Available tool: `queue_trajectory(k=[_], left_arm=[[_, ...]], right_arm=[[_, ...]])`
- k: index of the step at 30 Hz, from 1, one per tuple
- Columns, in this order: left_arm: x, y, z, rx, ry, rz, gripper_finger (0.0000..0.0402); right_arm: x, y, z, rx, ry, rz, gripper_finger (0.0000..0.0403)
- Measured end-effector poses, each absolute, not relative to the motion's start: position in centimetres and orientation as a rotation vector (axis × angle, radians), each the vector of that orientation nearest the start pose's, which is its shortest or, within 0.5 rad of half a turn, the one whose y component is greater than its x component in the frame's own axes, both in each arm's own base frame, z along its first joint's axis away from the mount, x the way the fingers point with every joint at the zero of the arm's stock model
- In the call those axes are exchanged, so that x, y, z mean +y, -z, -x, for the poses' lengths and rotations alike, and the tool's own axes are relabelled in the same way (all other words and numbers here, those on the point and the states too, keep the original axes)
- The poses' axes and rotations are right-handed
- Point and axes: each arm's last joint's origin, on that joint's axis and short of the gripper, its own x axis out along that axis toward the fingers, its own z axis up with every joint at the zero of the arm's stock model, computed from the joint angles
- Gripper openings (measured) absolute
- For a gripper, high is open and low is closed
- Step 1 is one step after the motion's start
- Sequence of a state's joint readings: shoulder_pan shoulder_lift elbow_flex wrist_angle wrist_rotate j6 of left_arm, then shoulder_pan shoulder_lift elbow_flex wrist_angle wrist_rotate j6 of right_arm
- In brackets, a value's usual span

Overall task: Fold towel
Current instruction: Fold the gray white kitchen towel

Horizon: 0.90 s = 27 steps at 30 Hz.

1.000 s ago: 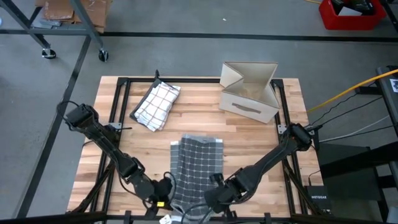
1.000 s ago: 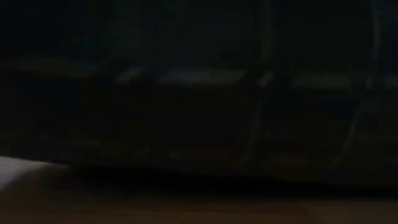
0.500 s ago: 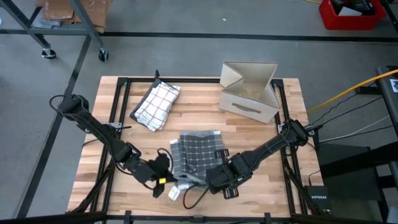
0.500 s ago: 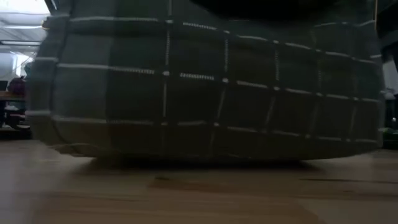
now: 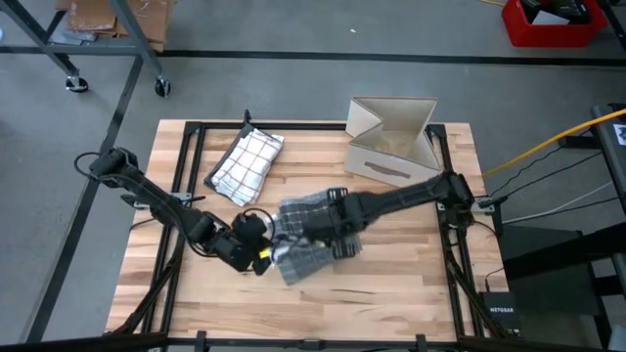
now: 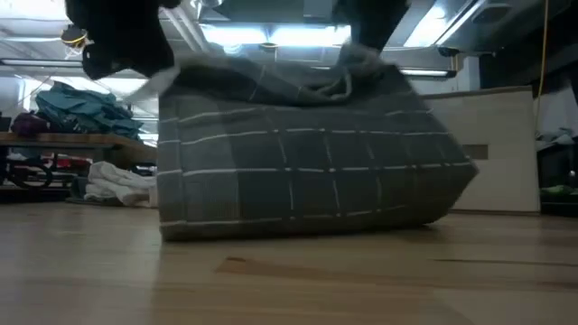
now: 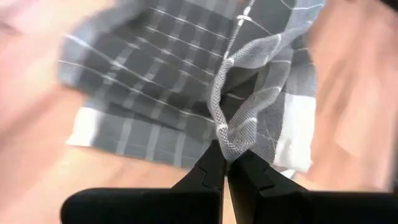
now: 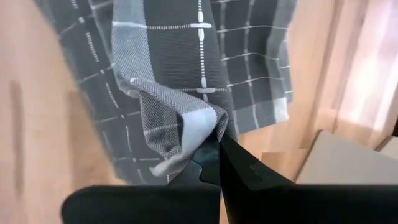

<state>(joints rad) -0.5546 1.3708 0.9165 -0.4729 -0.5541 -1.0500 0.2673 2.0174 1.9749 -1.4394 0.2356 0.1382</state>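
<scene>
A grey checked towel (image 5: 311, 260) lies at the table's middle with its upper part raised; in the low view the towel (image 6: 307, 162) hangs like a curtain. My left gripper (image 5: 264, 238) is shut on the towel's left side, and my right gripper (image 5: 335, 225) is shut on its right side. In the wrist views each gripper, left (image 7: 225, 167) and right (image 8: 217, 149), shows bunched cloth between its shut fingers. My left gripper pinches a bunched edge of the towel (image 7: 225, 138) between its two fingers, slanting down from the table's left. The cloth below it hangs slack down to the table (image 6: 226, 230). My right gripper pinches a towel corner with a pale hem (image 8: 202, 127) between its two fingers, coming from above and pointing steeply down. That corner is lifted clear; the cloth hangs below the fingers and its lower fold (image 6: 388, 221) rests on the table.
A second checked towel (image 5: 245, 164), folded, lies at the far left of the table. An open cardboard box (image 5: 391, 147) stands at the far right. Bare wood (image 5: 391, 293) lies along the near edge.
Both grippers have gone from the near edge toward the far edge, the right one rising a little, both staying shut on the towel. The towel's near end has been lifted off the table and carried over its far part, which stays on the wood.
</scene>
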Motion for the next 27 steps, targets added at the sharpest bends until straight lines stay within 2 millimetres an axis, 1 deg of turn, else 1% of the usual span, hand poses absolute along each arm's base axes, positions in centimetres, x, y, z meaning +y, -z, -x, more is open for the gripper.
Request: queue_trajectory(k=[3,6,11,16,22,24,27], left_arm=[[-11.9,-23.2,-23.7,0.704,-0.460,0.474,0.0000],[-11.3,-22.8,-23.7,0.718,-0.494,0.465,0.0000],[-10.3,-21.6,-23.6,0.744,-0.542,0.448,0.0000],[-9.2,-20.8,-23.6,0.764,-0.583,0.430,0.0005],[-7.7,-19.5,-23.4,0.780,-0.652,0.421,0.0010],[-7.3,-19.2,-23.3,0.794,-0.661,0.401,0.0018],[-6.7,-18.8,-23.1,0.817,-0.674,0.367,0.0041]], right_arm=[[7.5,-28.5,-38.5,1.436,0.091,0.246,0.0000],[5.7,-27.2,-39.0,1.441,0.087,0.237,0.0000],[3.4,-25.5,-39.6,1.442,0.053,0.185,0.0000],[1.8,-24.3,-39.6,1.463,0.041,0.155,0.0004],[0.5,-22.8,-39.6,1.460,0.050,0.153,0.0015],[0.3,-22.1,-39.8,1.440,0.070,0.162,0.0023],[0.1,-21.3,-40.0,1.410,0.111,0.196,0.0043]])
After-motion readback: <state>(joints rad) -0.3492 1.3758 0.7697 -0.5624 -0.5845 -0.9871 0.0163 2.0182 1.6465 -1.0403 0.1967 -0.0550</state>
